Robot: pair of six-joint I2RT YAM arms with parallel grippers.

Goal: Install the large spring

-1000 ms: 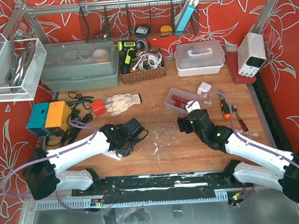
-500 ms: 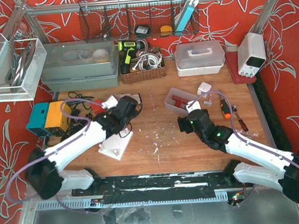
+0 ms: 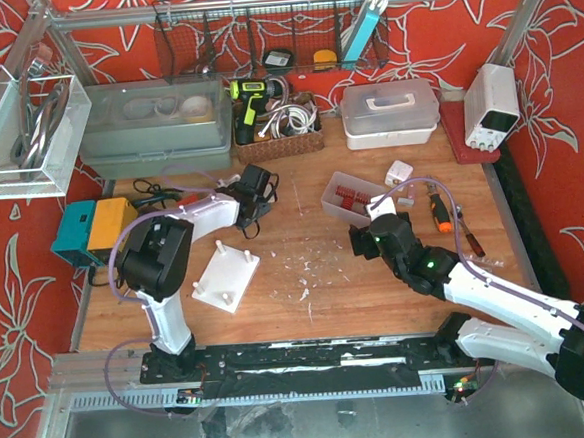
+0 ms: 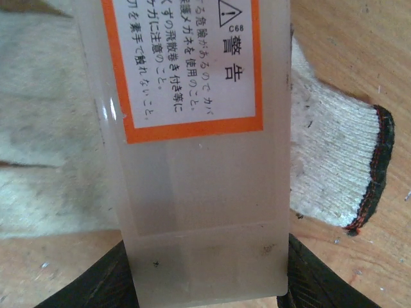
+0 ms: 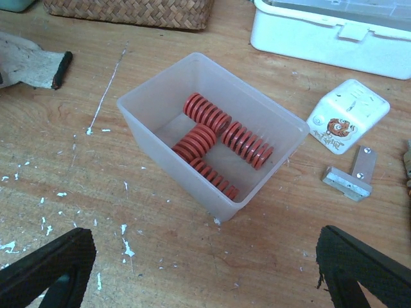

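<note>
Left wrist view first: the frame is filled by a translucent plastic case (image 4: 202, 212) with an orange-bordered label reading "警告" and "C68" beside a warning triangle, plus small Japanese print down its left side. The left gripper (image 4: 205, 273) has its 2 dark fingers (image 4: 96, 289) tight against either side of the case at the bottom of the frame, though I cannot tell if they actually pinch it. Under the case lies a white knit glove (image 4: 327, 173) with a dark, red-edged cuff. Over to the right wrist view: the right gripper (image 5: 204, 247) is spread wide with nothing between its fingers, low in the frame. Just above it, centre frame, sits a clear bin (image 5: 160, 138) with 4 red springs (image 5: 247, 144) lying loose inside. Nothing stands between gripper and bin, just paint specks on the wooden surface (image 5: 96, 186). Right of the bin are a small white cube (image 5: 347, 115) with a cartoon print and a metal bracket (image 5: 350, 176); a white lidded box (image 5: 334, 32) fills the upper right. From above, the white peg plate (image 3: 226, 276) lies left of centre, well apart from the bin.
</note>
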